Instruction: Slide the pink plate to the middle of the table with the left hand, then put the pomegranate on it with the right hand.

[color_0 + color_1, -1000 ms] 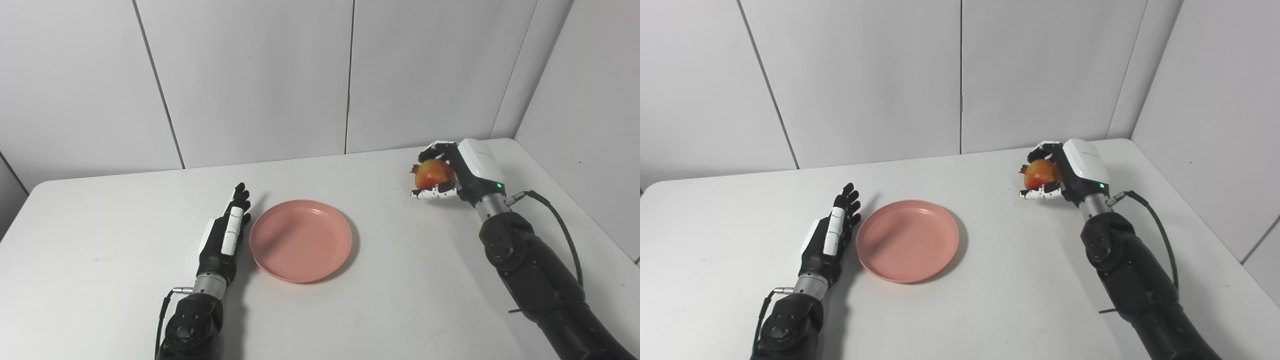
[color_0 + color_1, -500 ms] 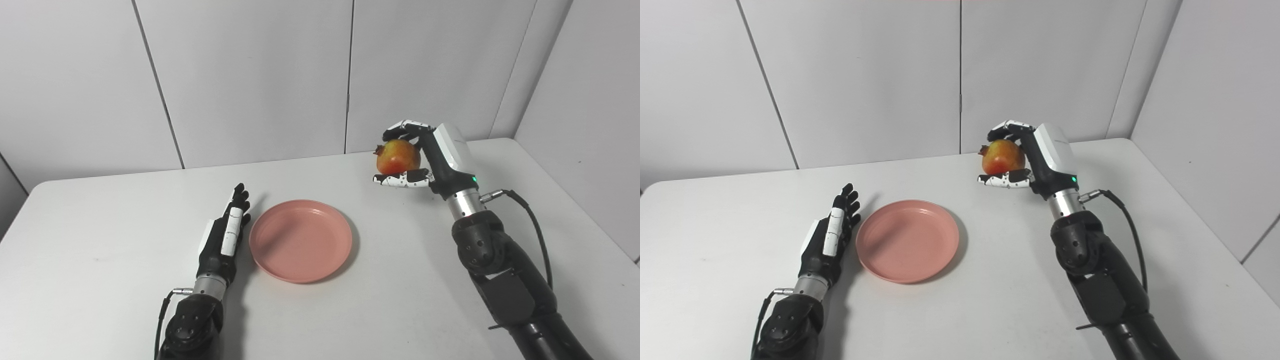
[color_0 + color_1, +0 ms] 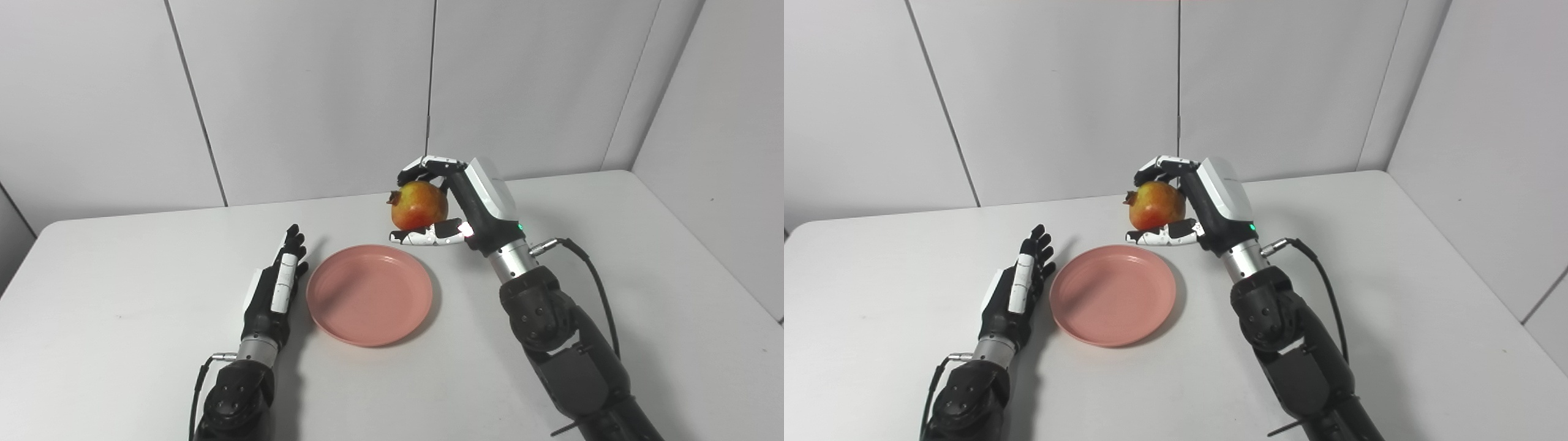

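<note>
Right hand point(image 3: 456, 205): closed around the pomegranate point(image 3: 419, 205), fingers curled around the far side and thumb along the near side; the fruit is held in the air, clear of the table.
Left hand point(image 3: 278, 288): holds nothing, fingers stretched out straight and close together, set on edge on the table point(image 3: 122, 294) just beside the plate's left rim; contact with the rim cannot be told.
Pomegranate: above the table just past the far right rim of the pink plate point(image 3: 369, 294), not over its centre.
Pink plate: flat on the table, near the middle, nothing in it.
Open room: bare table to the right of the right arm and in front of the plate; walls close behind the far edge and along the right side.
Materials and shapes: plate round, shallow, matte pink with a raised rim; fruit round, red-yellow, with a small crown pointing left; table white, smooth, with rounded corners.
</note>
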Controlling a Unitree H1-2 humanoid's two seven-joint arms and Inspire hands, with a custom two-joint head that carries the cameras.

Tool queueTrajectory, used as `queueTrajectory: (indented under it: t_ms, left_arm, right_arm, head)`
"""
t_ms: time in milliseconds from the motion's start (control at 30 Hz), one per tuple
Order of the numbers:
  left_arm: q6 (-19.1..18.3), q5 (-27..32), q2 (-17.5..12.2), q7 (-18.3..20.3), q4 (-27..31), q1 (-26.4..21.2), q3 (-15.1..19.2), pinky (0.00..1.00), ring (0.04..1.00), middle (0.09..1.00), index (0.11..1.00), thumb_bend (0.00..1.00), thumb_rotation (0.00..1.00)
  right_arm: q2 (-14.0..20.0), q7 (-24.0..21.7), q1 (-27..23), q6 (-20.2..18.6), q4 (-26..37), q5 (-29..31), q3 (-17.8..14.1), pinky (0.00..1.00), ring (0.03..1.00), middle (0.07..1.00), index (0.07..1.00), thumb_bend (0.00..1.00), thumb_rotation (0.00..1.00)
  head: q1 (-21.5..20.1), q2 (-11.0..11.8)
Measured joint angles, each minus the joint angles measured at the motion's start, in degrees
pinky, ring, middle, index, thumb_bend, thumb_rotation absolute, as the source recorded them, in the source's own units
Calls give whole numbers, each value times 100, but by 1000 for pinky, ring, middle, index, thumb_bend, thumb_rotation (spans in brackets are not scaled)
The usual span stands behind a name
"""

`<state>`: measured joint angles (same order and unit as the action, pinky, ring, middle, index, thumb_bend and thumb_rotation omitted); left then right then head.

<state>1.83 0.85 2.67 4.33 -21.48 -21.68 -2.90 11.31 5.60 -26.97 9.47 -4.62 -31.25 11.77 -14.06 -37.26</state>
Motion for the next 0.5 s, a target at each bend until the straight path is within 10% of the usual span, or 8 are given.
queueTrajectory:
  t_ms: [500]
  left_arm:
    - [1, 5, 31, -19, 5, 0, -1, 973, 993, 1000, 1000, 794, 1000]
  right_arm:
    - [-429, -92, 30, 68, -691, -7, 412, 246, 364, 493, 533, 509, 0]
  head:
    - [79, -53]
